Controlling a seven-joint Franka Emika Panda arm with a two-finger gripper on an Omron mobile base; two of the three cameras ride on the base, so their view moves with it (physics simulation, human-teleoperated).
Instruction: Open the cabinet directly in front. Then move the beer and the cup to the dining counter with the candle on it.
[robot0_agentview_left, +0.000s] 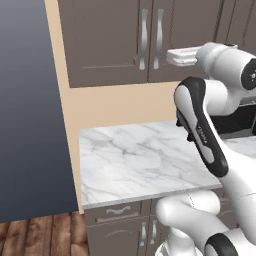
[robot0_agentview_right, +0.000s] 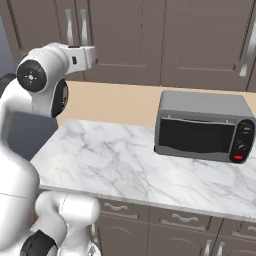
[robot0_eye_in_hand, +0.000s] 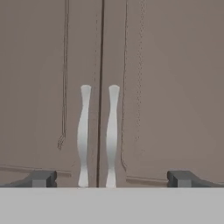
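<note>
Silver microwave (robot0_agentview_right: 204, 127) right; cabinet (robot0_eye_in_hand: 144, 87) doors shut.

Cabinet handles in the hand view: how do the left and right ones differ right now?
The left handle sits on the left door; the right handle sits on the right door, across the dark centre seam. Between the open jaws, the right handle is nearer the middle and the left handle is off to the left. Both are long, wavy, silver, upright, level, and untouched; both doors are shut.

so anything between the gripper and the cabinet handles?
Nothing. In the hand view the open gripper faces the shut cabinet with both silver handles unobstructed; only free air lies between.
</note>
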